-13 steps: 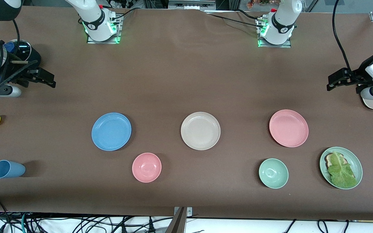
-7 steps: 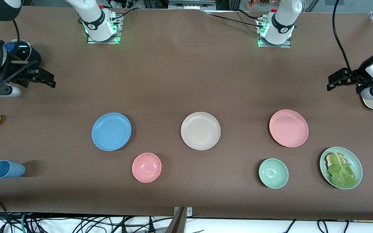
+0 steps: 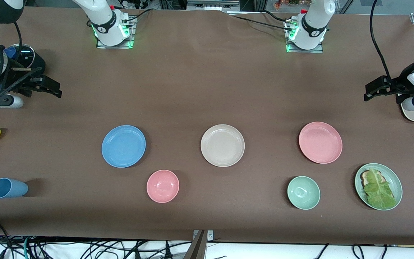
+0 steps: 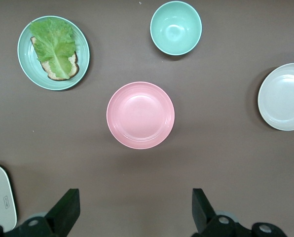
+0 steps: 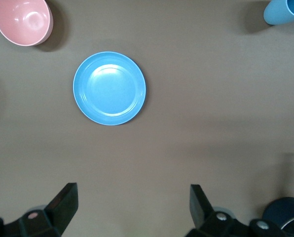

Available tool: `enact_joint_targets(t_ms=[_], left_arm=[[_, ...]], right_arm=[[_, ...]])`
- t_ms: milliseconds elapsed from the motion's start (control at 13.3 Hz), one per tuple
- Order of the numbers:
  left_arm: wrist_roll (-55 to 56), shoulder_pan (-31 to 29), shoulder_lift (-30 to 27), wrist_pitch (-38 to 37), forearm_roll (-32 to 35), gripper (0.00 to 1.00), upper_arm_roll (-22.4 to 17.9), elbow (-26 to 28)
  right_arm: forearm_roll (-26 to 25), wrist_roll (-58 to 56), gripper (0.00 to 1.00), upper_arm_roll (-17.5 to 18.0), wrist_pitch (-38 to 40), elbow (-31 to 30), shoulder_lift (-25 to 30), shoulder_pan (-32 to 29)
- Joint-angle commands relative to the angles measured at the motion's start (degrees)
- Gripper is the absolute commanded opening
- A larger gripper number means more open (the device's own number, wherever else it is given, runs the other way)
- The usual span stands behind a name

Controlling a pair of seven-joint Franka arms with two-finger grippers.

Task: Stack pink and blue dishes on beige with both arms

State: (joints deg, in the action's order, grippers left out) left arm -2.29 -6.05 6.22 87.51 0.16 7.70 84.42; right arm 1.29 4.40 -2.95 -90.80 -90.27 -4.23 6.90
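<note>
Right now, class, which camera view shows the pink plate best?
The left wrist view: the pink plate sits whole near the middle, seen from straight above. The front view shows it whole too, but toward the left arm's end of the table. The right wrist view misses it.

table (image 3: 199, 90) brown | plates: blue (image 3: 123, 146), beige (image 3: 222, 145), pink (image 3: 320, 142) | bowls: pink (image 3: 162, 186), green (image 3: 303, 192)

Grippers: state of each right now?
Left gripper: open, empty, high above the pink plate.
Right gripper: open, empty, high above the blue plate.
</note>
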Motion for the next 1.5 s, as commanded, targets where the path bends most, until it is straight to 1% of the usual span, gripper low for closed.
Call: enact_joint_targets(t_ms=[0, 1423], left_arm=[[0.6, -0.5, -0.9, 0.4, -0.1, 1.0, 0.3, 1.2], [1.6, -0.5, -0.9, 0.5, -0.9, 1.0, 0.2, 1.0]], right_arm=[[0.5, 0.4, 1.0, 0.2, 0.6, 0.4, -0.1, -0.5], [0.6, 0.4, 1.0, 0.0, 0.4, 0.4, -0.1, -0.5]])
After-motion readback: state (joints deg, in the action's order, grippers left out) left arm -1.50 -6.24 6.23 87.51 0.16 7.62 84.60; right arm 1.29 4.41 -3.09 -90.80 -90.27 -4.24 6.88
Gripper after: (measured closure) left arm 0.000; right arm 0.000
